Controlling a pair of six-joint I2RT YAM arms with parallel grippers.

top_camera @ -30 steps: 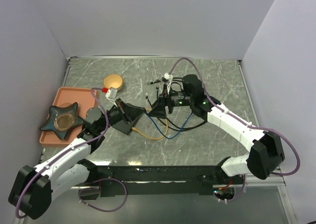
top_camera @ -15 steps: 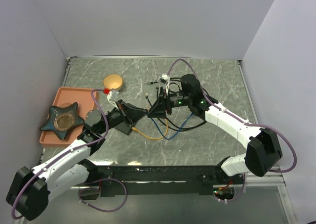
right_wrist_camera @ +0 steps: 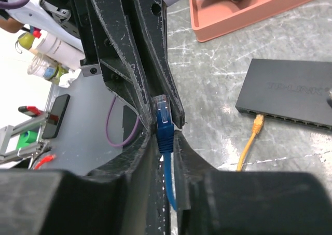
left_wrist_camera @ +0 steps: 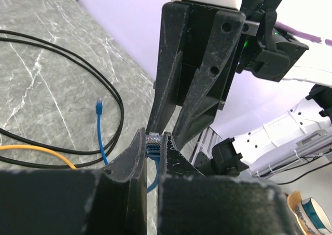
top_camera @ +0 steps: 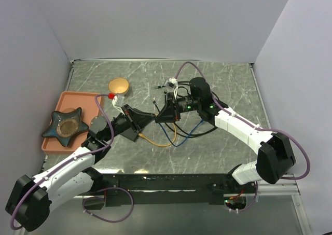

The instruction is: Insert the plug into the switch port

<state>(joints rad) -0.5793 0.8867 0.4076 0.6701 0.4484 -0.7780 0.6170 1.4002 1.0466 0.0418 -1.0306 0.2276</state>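
The right gripper (right_wrist_camera: 165, 137) is closing on the blue plug (right_wrist_camera: 162, 113) between its fingers. The left gripper (left_wrist_camera: 154, 141) meets it tip to tip, closed on the plug's clear end. Past the right fingers, off to one side, lies the switch (right_wrist_camera: 290, 92) — well apart from the plug.

— Arm positions?
— Both reach inward. The left gripper (top_camera: 148, 118) and right gripper (top_camera: 160, 115) meet tip to tip.
— Jaw state?
— Right still closing on the plug (right_wrist_camera: 162, 114); left apparently pinching its tip.
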